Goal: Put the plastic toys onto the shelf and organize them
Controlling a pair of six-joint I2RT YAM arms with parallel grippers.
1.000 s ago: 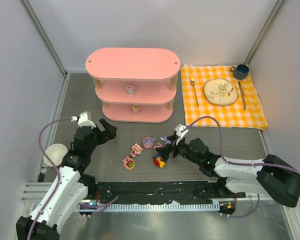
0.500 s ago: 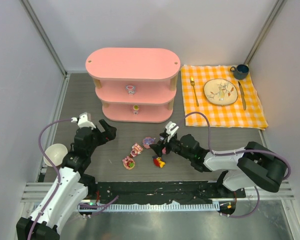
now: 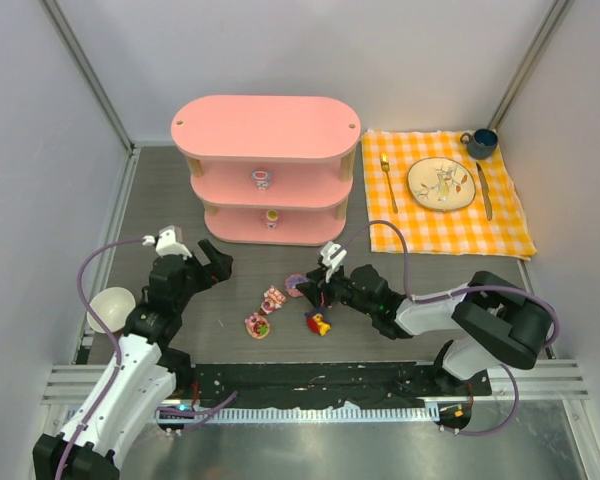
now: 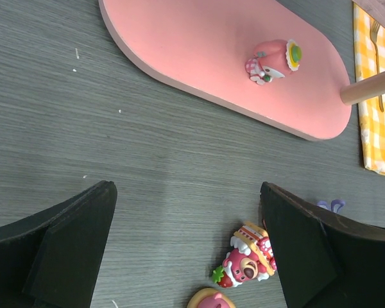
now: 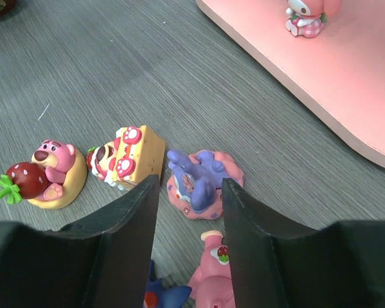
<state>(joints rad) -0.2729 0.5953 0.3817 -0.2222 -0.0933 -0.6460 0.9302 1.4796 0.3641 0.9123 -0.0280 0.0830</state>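
Toys seen from above: two plastic toys (image 3: 262, 178) stand on the shelf (image 3: 265, 128), on its middle and bottom boards, and the others lie scattered on the table (image 3: 170, 200) in front of it. My left gripper (image 3: 212, 262) hangs wide open before the shelf's left end, and my right gripper (image 3: 312, 290) sits low over the scattered ones. Left wrist: my fingers are spread with nothing between them, and a pink figurine (image 4: 273, 61) sits on the shelf's bottom board. Right wrist: my jaws stand half apart in front of the shelf, straddling a pink toy (image 5: 212, 273), with a purple bunny (image 5: 202, 179) just past the tips. I cannot tell whether they pinch anything.
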